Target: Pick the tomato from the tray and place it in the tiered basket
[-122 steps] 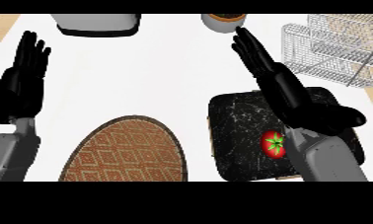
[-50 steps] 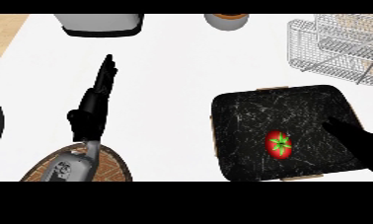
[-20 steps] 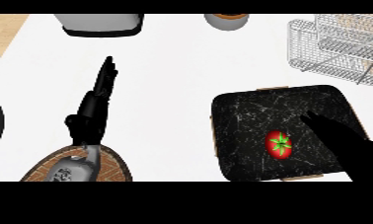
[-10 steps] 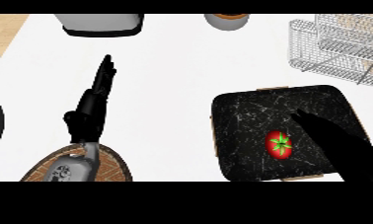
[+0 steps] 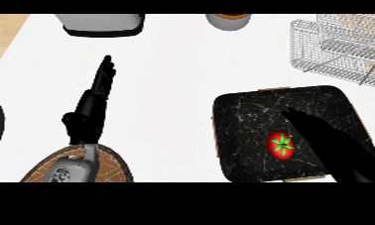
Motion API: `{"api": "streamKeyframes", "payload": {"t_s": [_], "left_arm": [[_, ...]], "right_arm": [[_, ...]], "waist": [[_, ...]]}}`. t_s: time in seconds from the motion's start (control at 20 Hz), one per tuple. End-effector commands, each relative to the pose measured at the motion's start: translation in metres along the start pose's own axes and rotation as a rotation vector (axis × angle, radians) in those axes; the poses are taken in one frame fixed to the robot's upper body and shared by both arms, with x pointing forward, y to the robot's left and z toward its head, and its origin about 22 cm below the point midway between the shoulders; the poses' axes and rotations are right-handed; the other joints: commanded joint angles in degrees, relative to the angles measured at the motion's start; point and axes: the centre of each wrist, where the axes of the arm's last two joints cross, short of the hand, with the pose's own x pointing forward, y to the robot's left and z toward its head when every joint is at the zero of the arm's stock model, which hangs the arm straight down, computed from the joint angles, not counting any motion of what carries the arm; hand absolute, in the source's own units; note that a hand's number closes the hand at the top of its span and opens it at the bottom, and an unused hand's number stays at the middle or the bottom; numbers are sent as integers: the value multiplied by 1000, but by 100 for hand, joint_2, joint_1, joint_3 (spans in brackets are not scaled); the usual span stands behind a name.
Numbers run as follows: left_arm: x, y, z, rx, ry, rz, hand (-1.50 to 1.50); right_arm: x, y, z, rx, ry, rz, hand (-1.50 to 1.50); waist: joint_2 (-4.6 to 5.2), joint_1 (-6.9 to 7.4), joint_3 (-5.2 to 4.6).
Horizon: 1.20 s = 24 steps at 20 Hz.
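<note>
A red tomato [image 5: 281,145] with a green star-shaped stem lies on the black marbled tray [image 5: 249,115] at the lower right. My right hand [image 5: 330,142] reaches over the tray from the lower right, fingers straight, just right of the tomato and not closed on it. The wire tiered basket [image 5: 338,45] stands at the upper right, behind the tray. Left of centre, my left hand [image 5: 92,102] rests open with its fingers pointing up.
A brown woven round mat [image 5: 110,167] lies under my left forearm at the bottom left. A grey appliance [image 5: 100,24] and a round container [image 5: 228,21] stand along the counter's back edge. White counter lies between my left hand and the tray.
My right hand has slid up and left over the tray, closer to the tomato. The left hand has stayed still since 2.5 s ago.
</note>
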Motion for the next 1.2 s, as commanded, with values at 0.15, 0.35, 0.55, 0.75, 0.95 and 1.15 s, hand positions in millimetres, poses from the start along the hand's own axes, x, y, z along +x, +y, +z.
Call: {"api": "streamKeyframes", "payload": {"t_s": [0.15,0.35,0.55,0.75,0.95,1.15], "left_arm": [[-2,-18,-3,4,-2,12,0],[6,-5,-3,7,-7,-1,0],[-8,-8,-14,3,6,-6,0],[-2,-9,1,9,-5,-19,0],[-6,-10,-4,1,7,10,0],[4,8,-4,24,1,4,0]], "right_arm": [[-6,16,-27,2,-1,-21,-150],[9,-2,-25,-2,14,-22,-150],[-7,21,-25,13,-2,-22,-150],[0,31,-32,7,-7,-46,-150],[-8,47,-46,-1,-8,-68,-150],[-9,57,-46,-50,-16,-113,-150]], "waist": [[3,3,1],[0,5,-1],[2,-12,0],[-1,-3,0],[2,-2,0],[0,2,1]]}}
